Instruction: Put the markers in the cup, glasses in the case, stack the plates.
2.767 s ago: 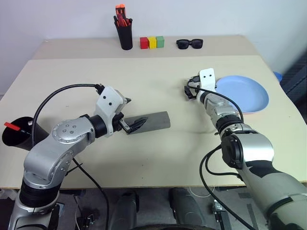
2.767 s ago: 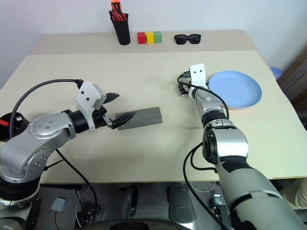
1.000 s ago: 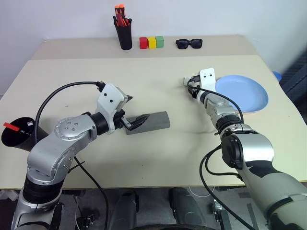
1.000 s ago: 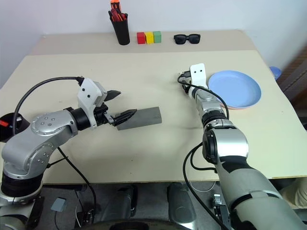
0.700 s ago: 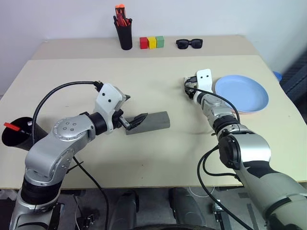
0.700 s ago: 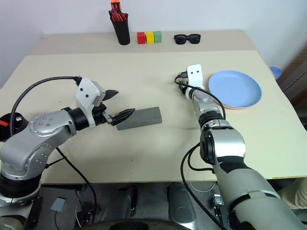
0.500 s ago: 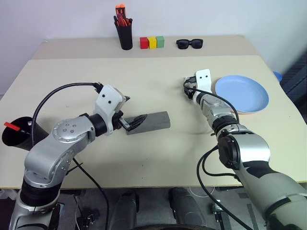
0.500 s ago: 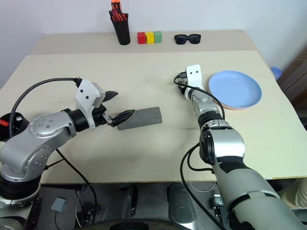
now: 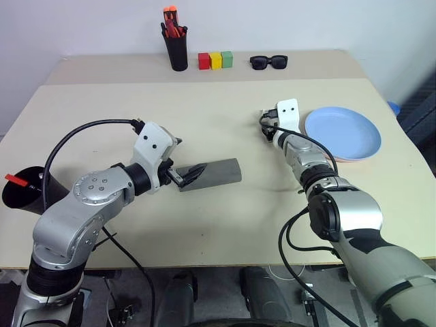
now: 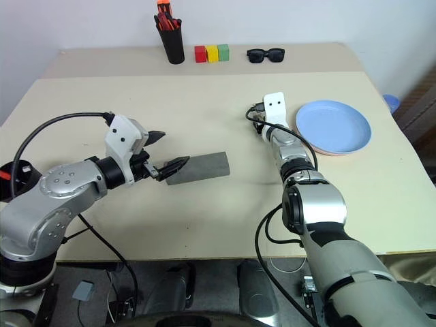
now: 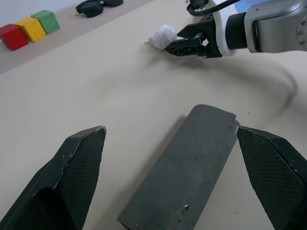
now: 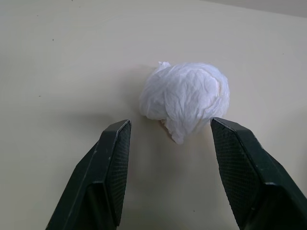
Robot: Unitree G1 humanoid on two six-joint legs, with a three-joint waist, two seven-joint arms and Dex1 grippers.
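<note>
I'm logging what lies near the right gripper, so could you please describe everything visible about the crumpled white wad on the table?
The crumpled white wad looks like tissue or thin paper, scrunched into a rough ball with creases and folds all over. It rests on the beige table, casting a soft shadow, and lies just beyond the open right gripper, roughly in line with the gap between its black fingers, which do not touch it. Nothing else touches it.
</note>
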